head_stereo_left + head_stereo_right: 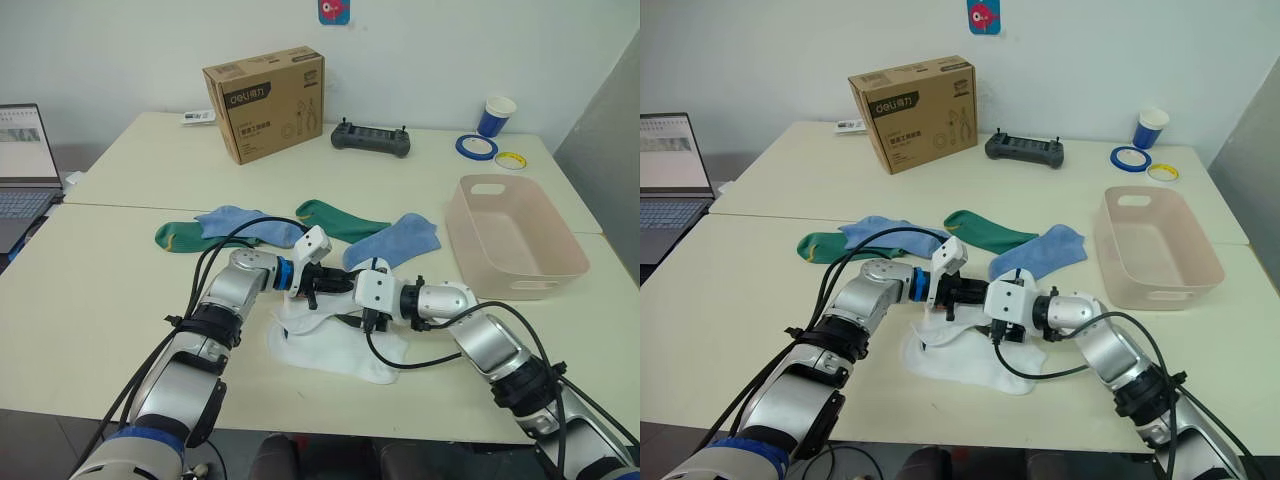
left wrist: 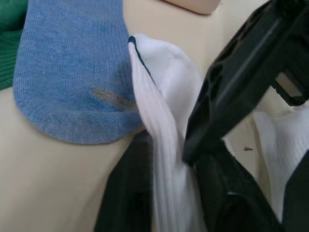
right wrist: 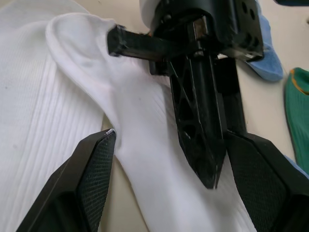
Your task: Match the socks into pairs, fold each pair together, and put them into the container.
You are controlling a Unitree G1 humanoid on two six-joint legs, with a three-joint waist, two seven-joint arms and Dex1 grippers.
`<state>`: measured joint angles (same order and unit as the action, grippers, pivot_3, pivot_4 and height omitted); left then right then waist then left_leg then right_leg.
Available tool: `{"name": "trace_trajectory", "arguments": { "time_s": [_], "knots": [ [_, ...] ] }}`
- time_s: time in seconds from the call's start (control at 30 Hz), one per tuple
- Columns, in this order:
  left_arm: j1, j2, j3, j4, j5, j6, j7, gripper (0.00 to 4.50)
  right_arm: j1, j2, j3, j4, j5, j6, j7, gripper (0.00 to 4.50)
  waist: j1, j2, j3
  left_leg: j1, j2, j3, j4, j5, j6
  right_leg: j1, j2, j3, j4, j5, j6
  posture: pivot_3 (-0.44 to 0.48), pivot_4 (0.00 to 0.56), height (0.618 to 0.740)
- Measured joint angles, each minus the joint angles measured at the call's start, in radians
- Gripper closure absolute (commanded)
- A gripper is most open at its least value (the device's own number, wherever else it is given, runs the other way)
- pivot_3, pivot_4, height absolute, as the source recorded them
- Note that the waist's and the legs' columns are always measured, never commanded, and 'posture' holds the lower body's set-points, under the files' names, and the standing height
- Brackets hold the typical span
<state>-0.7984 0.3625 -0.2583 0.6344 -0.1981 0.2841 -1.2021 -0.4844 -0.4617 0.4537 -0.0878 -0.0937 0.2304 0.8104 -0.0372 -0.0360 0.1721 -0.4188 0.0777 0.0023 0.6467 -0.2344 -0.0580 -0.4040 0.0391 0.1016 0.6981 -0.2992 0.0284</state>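
Observation:
Two white socks lie overlapped on the table near its front edge. My left gripper is shut on a bunched fold of the upper white sock, lifting it slightly. Facing it and almost touching, my right gripper is open, its fingers straddling the left gripper's finger and that sock. Behind them lie two light blue socks and two dark green socks. The pale pink container stands at the right with nothing in it.
A brown cardboard box stands at the back, with a black controller, a blue paper cup and two tape rolls to its right. An open laptop sits at the far left.

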Motion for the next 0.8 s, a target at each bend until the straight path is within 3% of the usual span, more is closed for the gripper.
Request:
{"name": "trace_trajectory", "arguments": {
  "time_s": [0.37,0.57,0.8],
  "knots": [
    [-0.022,0.001,0.067,0.0,-0.004,0.056,0.027,4.48,0.087,-0.082,-0.051,-0.166,0.04,0.02,0.064,0.73,0.003,0.0,0.0,0.0,0.0,-0.001,0.0,0.0,0.0,0.0,0.0,-0.001,0.0,0.0,0.0,0.0,0.15,0.74],
    [-0.058,-0.022,0.156,-0.029,-0.076,0.233,0.09,4.48,0.114,-0.008,-0.055,-0.171,0.056,0.067,0.03,0.73,0.004,0.0,0.0,0.0,0.0,-0.001,0.0,0.0,0.0,0.0,0.0,-0.001,0.0,0.0,0.0,0.0,0.15,0.74],
    [-0.059,-0.045,0.331,-0.179,-0.248,0.382,0.159,4.48,0.202,0.095,-0.248,-0.238,0.275,0.363,-0.05,0.73,0.005,0.0,0.0,0.0,0.001,-0.001,0.0,0.002,-0.004,0.001,0.0,-0.002,0.002,0.0,0.0,0.0,0.15,0.74]
  ]
}}
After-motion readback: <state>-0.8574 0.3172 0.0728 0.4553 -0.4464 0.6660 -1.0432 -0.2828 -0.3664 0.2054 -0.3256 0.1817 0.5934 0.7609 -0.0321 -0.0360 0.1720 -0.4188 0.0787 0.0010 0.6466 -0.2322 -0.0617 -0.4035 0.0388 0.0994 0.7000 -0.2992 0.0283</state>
